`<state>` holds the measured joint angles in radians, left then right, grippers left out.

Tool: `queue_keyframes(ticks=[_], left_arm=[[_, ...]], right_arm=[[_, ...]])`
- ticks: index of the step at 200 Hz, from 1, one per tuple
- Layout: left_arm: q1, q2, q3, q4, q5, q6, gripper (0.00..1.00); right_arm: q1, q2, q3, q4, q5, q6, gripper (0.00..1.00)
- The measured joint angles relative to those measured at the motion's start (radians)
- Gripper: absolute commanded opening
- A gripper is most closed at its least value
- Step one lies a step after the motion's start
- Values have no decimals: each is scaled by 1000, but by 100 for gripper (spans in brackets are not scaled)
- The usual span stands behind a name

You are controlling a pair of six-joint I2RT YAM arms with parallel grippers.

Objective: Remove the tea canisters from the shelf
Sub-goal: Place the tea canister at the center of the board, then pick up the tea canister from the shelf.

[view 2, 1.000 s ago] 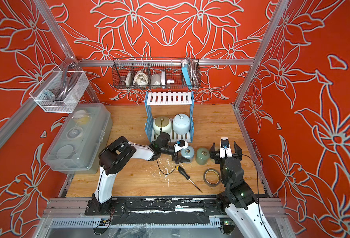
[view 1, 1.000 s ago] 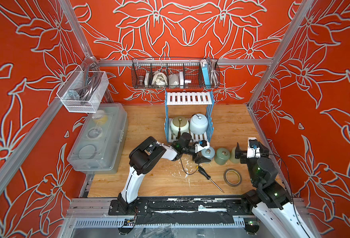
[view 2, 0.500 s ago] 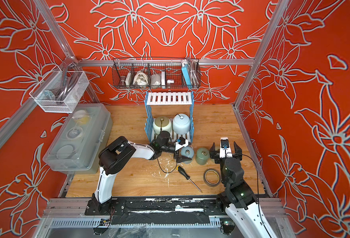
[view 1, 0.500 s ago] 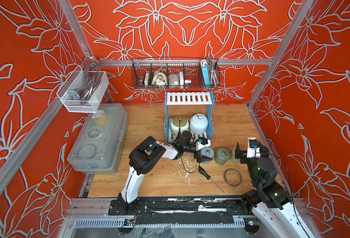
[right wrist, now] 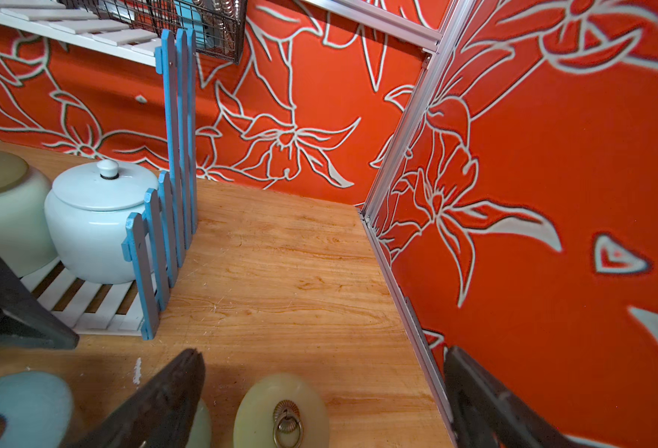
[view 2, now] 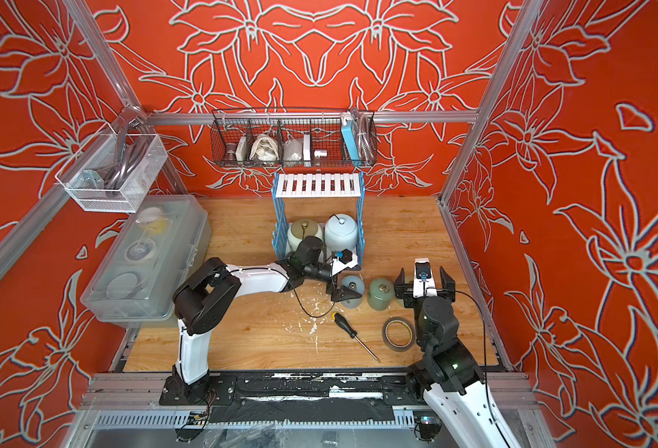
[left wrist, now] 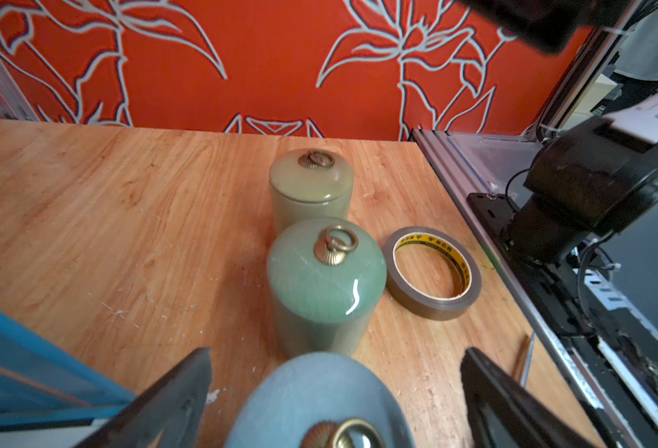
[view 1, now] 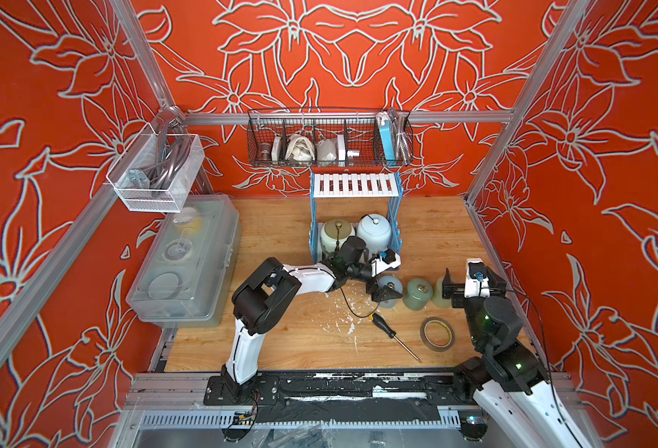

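A robot-lab test booth: aluminium framing (view 1: 455,116), red floral panel walls (view 1: 48,97), 2 arms (view 1: 311,277) bolted to a rail (view 1: 358,388).

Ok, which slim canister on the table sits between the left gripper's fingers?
The grey-blue canister, nearest the shelf; the sage green canister and yellow-green canister stand farther along the row, outside the left gripper.

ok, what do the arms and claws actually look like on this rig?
Both match: left arm and right arm have white link shells with bulky black joint housings. The right arm's joints show green lights. A thin black cable trails from each wrist. Left claw and right claw have black wedge-shaped fingers beside a white camera mount with a blue connector.
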<state>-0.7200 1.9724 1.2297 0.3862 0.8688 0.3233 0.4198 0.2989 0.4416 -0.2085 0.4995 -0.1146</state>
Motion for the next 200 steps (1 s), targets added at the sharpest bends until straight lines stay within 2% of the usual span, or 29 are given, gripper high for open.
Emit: queue_keyframes(ticks=[29, 110, 167, 200], left_arm=[[-2, -95, 24, -161, -5, 13, 99], [-8, -261, 64, -560, -147, 26, 99], [-6, -413, 63, -743, -232, 25, 99], [-6, -508, 55, -806, -345, 24, 99]], right_arm=[[0, 0, 0, 0, 0, 0, 99], [0, 0, 0, 0, -5, 1, 99], [0, -4, 0, 0, -7, 2, 99], [0, -6, 0, -1, -8, 7, 99]])
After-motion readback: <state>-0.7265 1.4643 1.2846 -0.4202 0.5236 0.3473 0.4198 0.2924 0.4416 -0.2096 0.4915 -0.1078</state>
